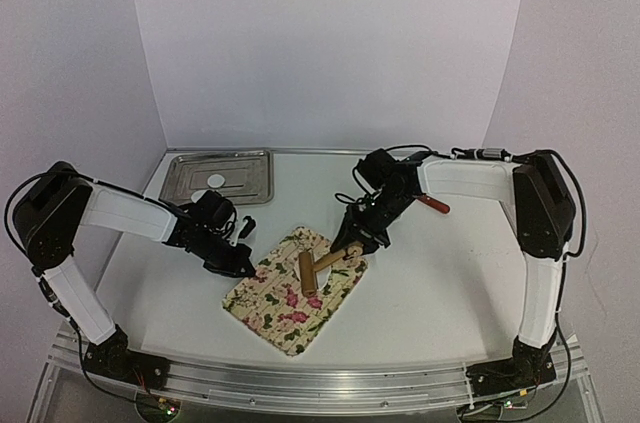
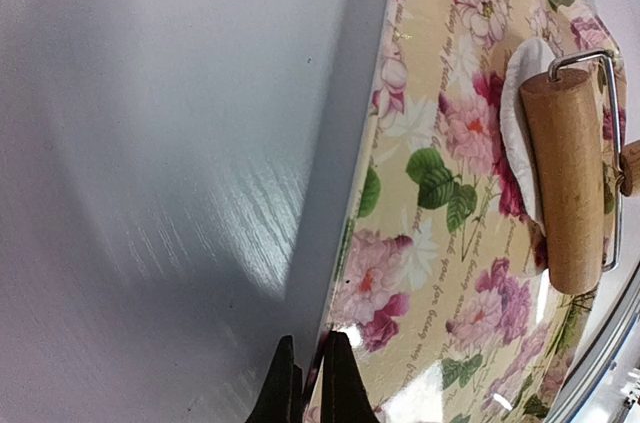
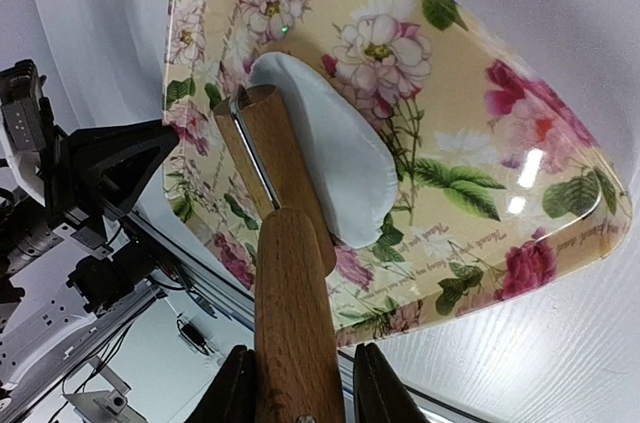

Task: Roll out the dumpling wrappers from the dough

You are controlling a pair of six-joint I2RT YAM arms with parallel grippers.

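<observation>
A wooden roller [image 1: 308, 271] with a handle lies on a flowered board [image 1: 285, 315] mid-table. My right gripper [image 1: 350, 243] is shut on the roller's handle [image 3: 295, 293]. In the right wrist view the roller's barrel [image 3: 262, 148] rests on the edge of a flattened white piece of dough [image 3: 340, 153] on the board. The dough [image 2: 520, 108] also shows in the left wrist view, partly under the barrel [image 2: 565, 178]. My left gripper [image 2: 310, 358] is shut on the board's left edge [image 2: 365, 193], near its corner. Two dumpling wrappers lie in the metal tray.
The metal tray [image 1: 250, 168] stands at the back left. A red-handled tool [image 1: 435, 205] lies behind the right arm. A small black object [image 1: 247, 226] lies beside the left wrist. White walls close in the back and sides.
</observation>
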